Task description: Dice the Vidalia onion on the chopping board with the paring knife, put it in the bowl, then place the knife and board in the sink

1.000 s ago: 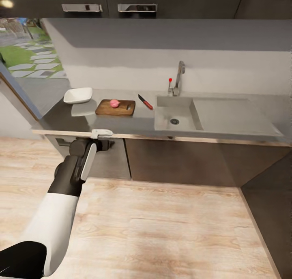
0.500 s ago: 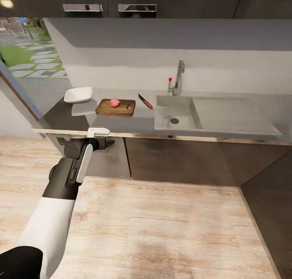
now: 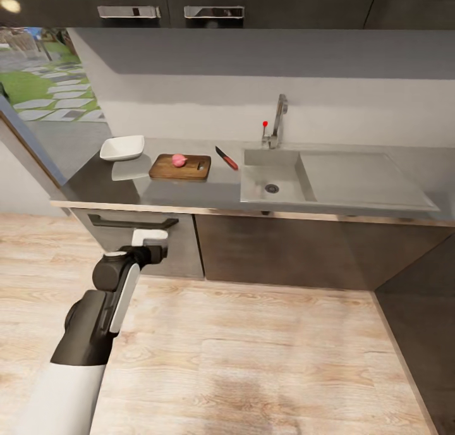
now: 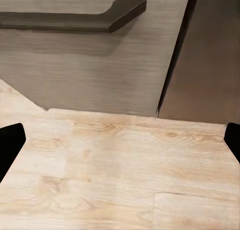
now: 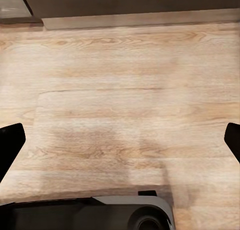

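Resting whole on the chopping board (image 3: 179, 167), Vidalia onion (image 3: 179, 160) awaits dicing; your left gripper (image 4: 120, 145), fingers apart, hangs low facing cabinets.

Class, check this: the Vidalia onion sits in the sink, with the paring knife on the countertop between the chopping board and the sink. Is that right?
Not quite. The head view shows the Vidalia onion on the chopping board, not in the sink. The paring knife does lie on the countertop between board and sink.

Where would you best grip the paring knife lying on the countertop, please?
Probably the red handle of the paring knife, coming down from above. It lies flat on the countertop between the chopping board and the sink, handle toward the front edge, dark blade toward the wall.
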Tool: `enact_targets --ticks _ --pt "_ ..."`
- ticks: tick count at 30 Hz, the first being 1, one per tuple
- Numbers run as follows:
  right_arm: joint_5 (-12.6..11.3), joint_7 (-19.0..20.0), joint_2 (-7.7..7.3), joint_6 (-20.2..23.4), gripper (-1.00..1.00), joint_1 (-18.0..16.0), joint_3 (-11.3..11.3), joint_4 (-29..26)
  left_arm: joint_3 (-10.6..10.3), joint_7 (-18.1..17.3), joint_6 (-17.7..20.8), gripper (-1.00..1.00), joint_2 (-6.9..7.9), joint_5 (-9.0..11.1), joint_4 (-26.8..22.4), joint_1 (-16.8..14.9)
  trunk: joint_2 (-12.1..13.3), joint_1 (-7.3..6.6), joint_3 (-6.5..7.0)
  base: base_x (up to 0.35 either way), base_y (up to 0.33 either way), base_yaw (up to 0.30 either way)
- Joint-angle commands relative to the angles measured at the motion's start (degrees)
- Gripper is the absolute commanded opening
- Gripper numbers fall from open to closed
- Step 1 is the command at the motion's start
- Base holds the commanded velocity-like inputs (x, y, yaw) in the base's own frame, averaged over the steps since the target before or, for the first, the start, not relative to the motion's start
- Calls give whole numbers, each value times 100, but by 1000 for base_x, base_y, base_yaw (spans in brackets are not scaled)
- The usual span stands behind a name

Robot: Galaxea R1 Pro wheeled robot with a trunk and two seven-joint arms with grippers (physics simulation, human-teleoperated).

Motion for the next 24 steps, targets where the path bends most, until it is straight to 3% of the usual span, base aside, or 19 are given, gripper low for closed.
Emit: enact_targets --ticks 1,6,7,17,19,21,23,24 --pt "-63 34 -3 -7 100 3 24 -10 -5 48 -150 100 0 45 -17 95 -10 3 -8 0 0 0" --pt "-63 30 -3 -7 100 3 18 -10 -5 49 -772 100 12 44 -23 564 -10 3 -8 0 0 0" --pt "-63 27 -3 -7 100 3 17 -10 -5 49 -927 100 67 41 -20 784 -10 3 -8 0 0 0" --pt "-63 26 -3 -7 100 3 7 -10 -5 49 -1983 100 124 39 -43 1675 -10 3 -8 0 0 0" --pt "-63 25 -6 -7 100 3 1 -10 -5 49 -2434 100 125 39 -39 2043 -10 3 -8 0 0 0" --pt "-63 25 -7 -7 100 3 -1 -10 -5 49 -2616 100 131 39 -31 2223 -10 3 -8 0 0 0" --pt "-63 25 -9 -7 100 3 -1 -10 -5 49 -2706 100 163 39 -24 2377 -10 3 -8 0 0 0" --pt "-63 25 -8 -7 100 3 -2 -10 -8 49 -3023 100 286 39 1 2615 -10 3 -8 0 0 0"
